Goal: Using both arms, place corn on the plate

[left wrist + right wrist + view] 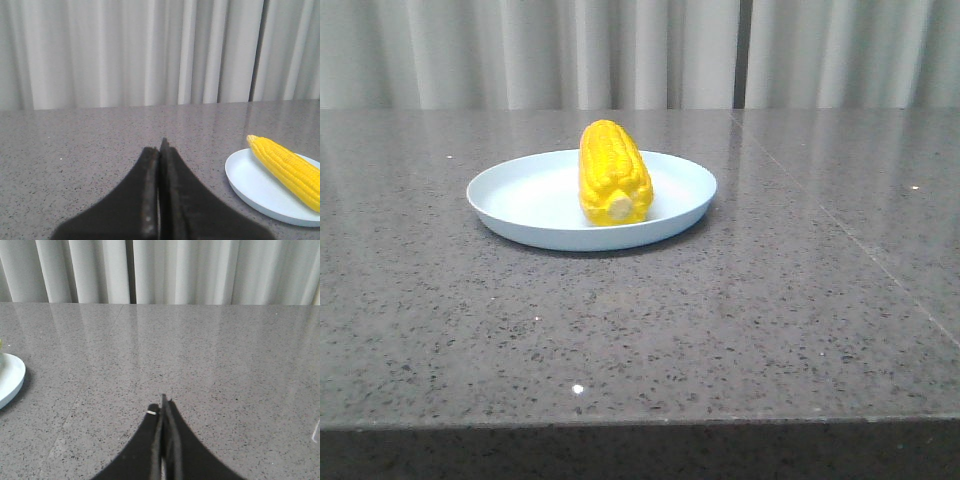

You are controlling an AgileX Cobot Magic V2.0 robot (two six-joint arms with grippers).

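The yellow corn [612, 172] lies on the pale light-blue plate [520, 195] on the grey table, its pale stem end toward the camera. Neither gripper shows in the front view. In the left wrist view my left gripper [160, 146] is shut and empty, high over the table, with the plate [250, 180] and the corn [287, 167] off to one side, well apart from it. In the right wrist view my right gripper [163, 402] is shut and empty over bare table, and only the plate's rim [12, 380] shows at the frame's edge.
The grey speckled stone table [770, 300] has a front edge close to the camera. Pale curtains [640, 50] hang behind the table's far edge.
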